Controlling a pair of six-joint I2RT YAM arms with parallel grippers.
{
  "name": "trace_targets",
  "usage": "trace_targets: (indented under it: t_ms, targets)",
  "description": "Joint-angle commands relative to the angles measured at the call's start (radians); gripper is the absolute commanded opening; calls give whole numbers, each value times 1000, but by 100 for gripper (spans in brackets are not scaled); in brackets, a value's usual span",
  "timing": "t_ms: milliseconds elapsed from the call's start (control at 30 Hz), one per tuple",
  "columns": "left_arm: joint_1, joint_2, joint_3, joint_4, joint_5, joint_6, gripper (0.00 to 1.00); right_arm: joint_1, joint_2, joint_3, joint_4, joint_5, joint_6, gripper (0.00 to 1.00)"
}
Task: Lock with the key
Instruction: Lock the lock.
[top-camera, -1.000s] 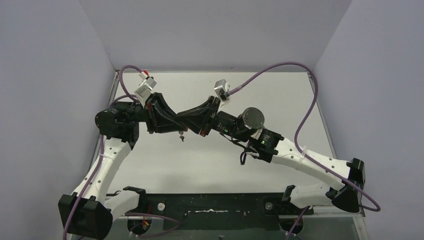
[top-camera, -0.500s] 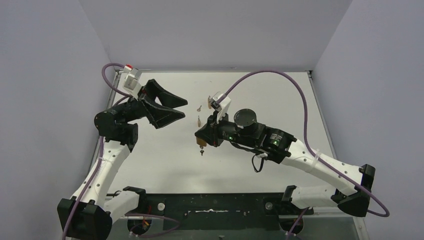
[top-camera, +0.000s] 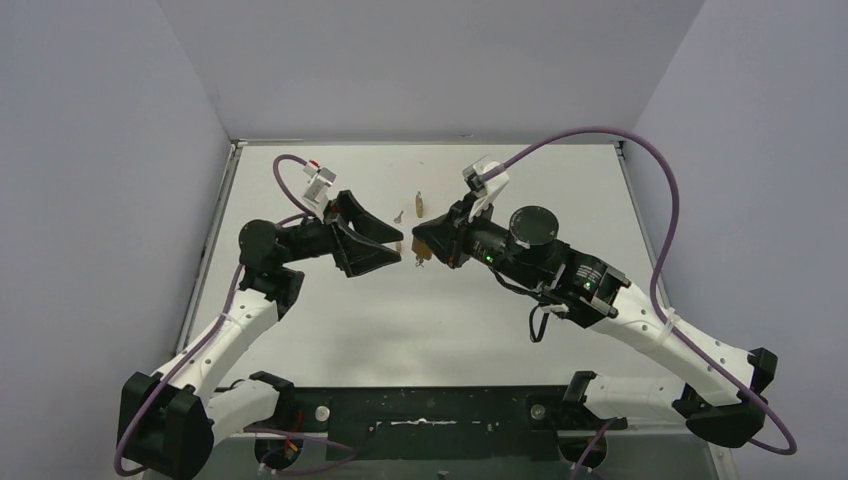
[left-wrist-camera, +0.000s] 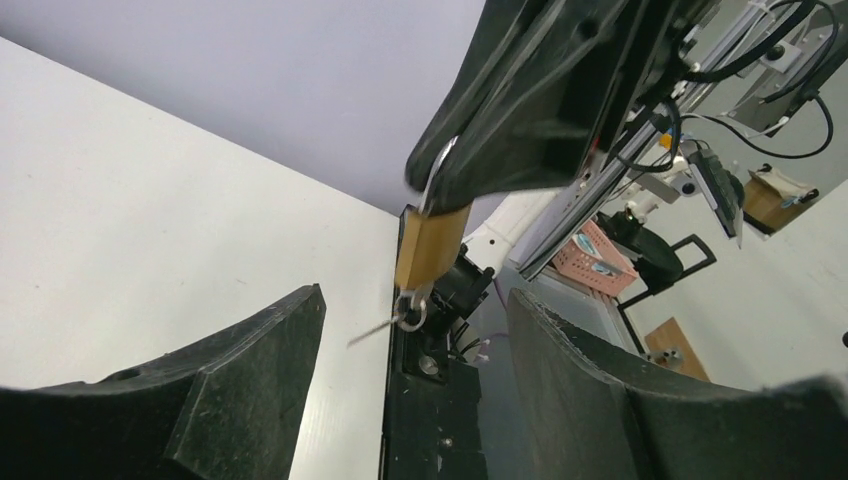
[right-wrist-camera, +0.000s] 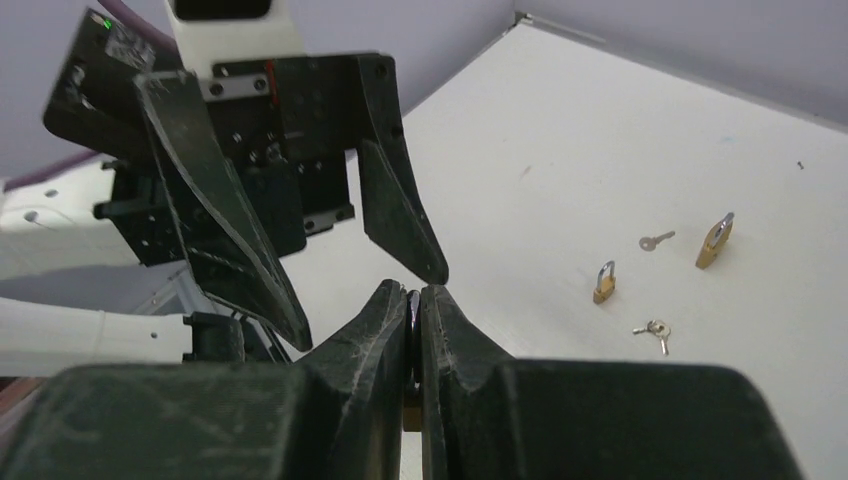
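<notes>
My right gripper (right-wrist-camera: 415, 292) is shut on the steel shackle of a brass padlock (left-wrist-camera: 430, 245), which hangs above the table. Under the lock's body a key ring (left-wrist-camera: 410, 312) dangles, and a small key (left-wrist-camera: 368, 331) sticks out sideways from it. Whether a key sits in the keyhole is not visible. My left gripper (left-wrist-camera: 418, 293) is open, its fingers (left-wrist-camera: 250, 380) standing just short of the lock without touching it. From above, the left gripper (top-camera: 400, 250) faces the right gripper (top-camera: 420, 248) tip to tip, with the padlock (top-camera: 421, 260) between them.
On the white table (right-wrist-camera: 560, 130) behind the grippers lie two more brass padlocks (right-wrist-camera: 603, 283) (right-wrist-camera: 714, 242), a single loose key (right-wrist-camera: 655, 240) and a small pair of keys (right-wrist-camera: 652, 329). Grey walls enclose the table on three sides.
A second ago both grippers were joined at the padlock. The left gripper opened and pulled away, then returned open towards the lock. The right arm carried the lock back and to the right.
</notes>
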Motion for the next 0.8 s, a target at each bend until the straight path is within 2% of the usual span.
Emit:
trace_targets:
  t_ms: [0, 567, 633, 667, 700, 733, 767]
  targets:
    - [-31, 30, 26, 70, -13, 31, 65, -12, -23, 84, 115, 46, -9, 0]
    - [-144, 107, 82, 144, -58, 57, 67, -16, 18, 116, 160, -17, 19, 0]
    - [-161, 118, 86, 144, -67, 66, 64, -16, 16, 116, 159, -18, 21, 0]
    - [-168, 125, 88, 144, -67, 70, 55, -15, 16, 117, 159, -18, 20, 0]
    - [-172, 132, 90, 144, -64, 70, 40, -16, 14, 119, 158, -16, 19, 0]
    - [-174, 137, 92, 148, -61, 68, 25, -18, 12, 118, 158, -14, 20, 0]
    - [-175, 143, 90, 157, -57, 62, 3, -17, 10, 118, 157, -12, 19, 0]
